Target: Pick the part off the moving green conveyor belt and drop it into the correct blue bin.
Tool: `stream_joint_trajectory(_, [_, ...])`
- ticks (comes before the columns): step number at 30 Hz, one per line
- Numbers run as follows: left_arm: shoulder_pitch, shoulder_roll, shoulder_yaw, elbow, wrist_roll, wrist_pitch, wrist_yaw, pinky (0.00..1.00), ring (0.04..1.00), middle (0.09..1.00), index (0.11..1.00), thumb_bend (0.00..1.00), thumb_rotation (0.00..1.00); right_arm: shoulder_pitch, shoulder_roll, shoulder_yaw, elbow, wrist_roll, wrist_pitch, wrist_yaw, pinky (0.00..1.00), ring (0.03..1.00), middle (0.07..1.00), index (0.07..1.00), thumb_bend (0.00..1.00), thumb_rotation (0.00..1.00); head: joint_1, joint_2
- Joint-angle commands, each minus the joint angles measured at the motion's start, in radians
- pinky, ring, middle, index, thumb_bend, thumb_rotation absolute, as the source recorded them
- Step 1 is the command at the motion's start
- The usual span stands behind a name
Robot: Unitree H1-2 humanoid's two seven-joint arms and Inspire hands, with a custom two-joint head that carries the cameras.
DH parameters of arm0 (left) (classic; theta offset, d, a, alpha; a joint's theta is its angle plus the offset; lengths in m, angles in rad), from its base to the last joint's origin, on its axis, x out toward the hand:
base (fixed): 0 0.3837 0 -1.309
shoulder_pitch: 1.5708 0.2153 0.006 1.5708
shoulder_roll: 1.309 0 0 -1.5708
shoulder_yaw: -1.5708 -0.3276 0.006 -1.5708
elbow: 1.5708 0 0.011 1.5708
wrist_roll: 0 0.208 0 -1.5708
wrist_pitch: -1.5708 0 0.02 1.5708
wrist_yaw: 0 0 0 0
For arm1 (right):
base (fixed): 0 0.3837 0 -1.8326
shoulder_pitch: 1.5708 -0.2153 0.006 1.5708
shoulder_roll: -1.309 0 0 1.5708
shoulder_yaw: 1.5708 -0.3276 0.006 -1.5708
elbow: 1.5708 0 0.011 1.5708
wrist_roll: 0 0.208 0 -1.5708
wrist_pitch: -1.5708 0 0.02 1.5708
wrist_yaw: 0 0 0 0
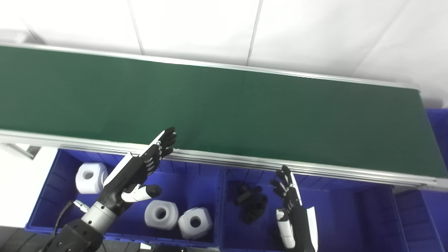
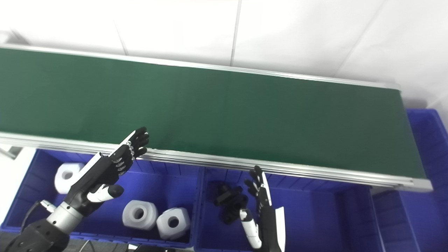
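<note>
The green conveyor belt (image 1: 224, 112) runs across the view with no part showing on it. My left hand (image 1: 140, 171) is open, fingers stretched toward the belt's near rail, above the left blue bin (image 1: 49, 199). That bin holds three white blocks with round holes (image 1: 161, 214). My right hand (image 1: 290, 206) is open with fingers pointing up, over the middle blue bin (image 1: 350, 217). Black parts (image 1: 251, 203) lie in that bin, just left of the right hand.
The belt's aluminium near rail (image 1: 245, 162) runs just above the bins. Another blue bin (image 1: 439, 140) stands past the belt's right end. White floor tiles (image 1: 196, 28) lie beyond the belt.
</note>
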State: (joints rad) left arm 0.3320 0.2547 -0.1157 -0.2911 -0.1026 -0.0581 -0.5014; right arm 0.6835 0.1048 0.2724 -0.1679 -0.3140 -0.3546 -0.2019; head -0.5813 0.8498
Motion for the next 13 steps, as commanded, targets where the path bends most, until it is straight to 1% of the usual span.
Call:
stream_joint_trajectory(1, [-0.011,0.015,-0.01,-0.023,-0.029,-0.021,-0.001,0.97,1.0,1.0,1.0,0.94,0.72,0.0,0.074,0.043,0.01,-0.021,-0.069,-0.028,0.87,0.856,0.923,0.962,0.84,1.0,-0.005,0.002])
stream_joint_trajectory(6, [-0.017,0.034,-0.025,-0.027,-0.034,-0.036,-0.003,0.98,1.0,1.0,1.0,0.93,0.7,-0.002,0.078,0.048,0.02,-0.013,-0.079,-0.047,0.87,0.847,0.91,0.948,0.83,1.0,0.016,0.011])
stream_joint_trajectory(9, [-0.005,0.048,-0.018,-0.049,-0.031,-0.045,0.006,1.0,1.0,1.0,1.0,0.92,0.71,-0.005,0.074,0.058,0.012,-0.009,-0.069,-0.036,0.83,0.83,0.892,0.932,0.85,1.0,0.03,0.017])
stream_joint_trajectory(11, [0.019,0.05,-0.014,-0.079,-0.04,-0.04,0.014,1.0,1.0,1.0,1.0,0.89,0.71,-0.005,0.067,0.065,0.002,0.007,-0.064,-0.023,0.82,0.824,0.886,0.922,0.85,1.0,0.075,0.032])
stream_joint_trajectory(13, [0.042,0.048,-0.016,-0.106,-0.046,-0.028,0.024,1.0,1.0,1.0,1.0,0.87,0.7,-0.002,0.058,0.069,-0.01,0.021,-0.058,-0.011,0.82,0.825,0.886,0.921,0.86,1.0,0.104,0.038])
